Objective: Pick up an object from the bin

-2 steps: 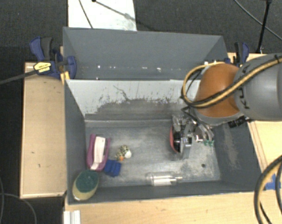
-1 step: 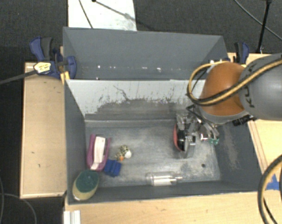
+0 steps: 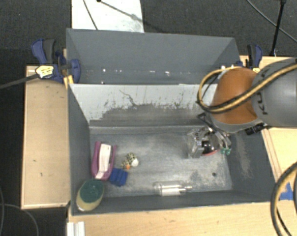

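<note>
My gripper [image 3: 201,149] hangs low over the right part of the bin floor, below the orange wrist cover, with bare floor under it. Its metal fingers point down and to the left, and I see a clear plastic object at them. The next nearest loose thing is a clear plastic tube [image 3: 172,188] lying flat near the front wall, below and left of the gripper. Further left a small round whitish and green thing [image 3: 131,160] sits on the floor.
At the bin's left lie a purple and white flat pack [image 3: 102,160], a blue block [image 3: 118,177] and a round green and yellow sponge [image 3: 90,194] in the front left corner. The arm comes in over the right wall.
</note>
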You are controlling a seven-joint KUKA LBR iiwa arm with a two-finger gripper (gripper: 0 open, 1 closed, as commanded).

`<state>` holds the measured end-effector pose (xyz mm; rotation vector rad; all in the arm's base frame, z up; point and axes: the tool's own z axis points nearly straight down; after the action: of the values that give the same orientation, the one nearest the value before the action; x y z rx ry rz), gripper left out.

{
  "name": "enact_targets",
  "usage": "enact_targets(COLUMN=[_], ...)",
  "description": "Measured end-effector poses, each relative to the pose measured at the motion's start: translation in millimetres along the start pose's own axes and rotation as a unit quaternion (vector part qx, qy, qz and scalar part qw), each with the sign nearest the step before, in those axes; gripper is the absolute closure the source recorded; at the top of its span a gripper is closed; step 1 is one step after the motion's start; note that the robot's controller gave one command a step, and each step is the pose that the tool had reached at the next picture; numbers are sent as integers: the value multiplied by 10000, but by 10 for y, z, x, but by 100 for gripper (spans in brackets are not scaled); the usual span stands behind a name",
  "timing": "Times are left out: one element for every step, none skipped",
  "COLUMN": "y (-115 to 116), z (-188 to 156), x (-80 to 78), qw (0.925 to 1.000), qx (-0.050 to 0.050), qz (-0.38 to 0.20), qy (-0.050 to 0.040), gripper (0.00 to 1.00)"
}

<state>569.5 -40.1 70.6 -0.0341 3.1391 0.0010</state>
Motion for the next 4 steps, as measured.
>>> enact_targets(y=[0,-572,-86,-894], z=[0,-217,-845,-274], x=[0,-81,203,-213], qw=[10000,9907,9715,9519], qx=[1,16,3,12], qz=[-5,-1359,-2369,-3063], qy=[0,-24,-27,-4], gripper=[0,0,0,0])
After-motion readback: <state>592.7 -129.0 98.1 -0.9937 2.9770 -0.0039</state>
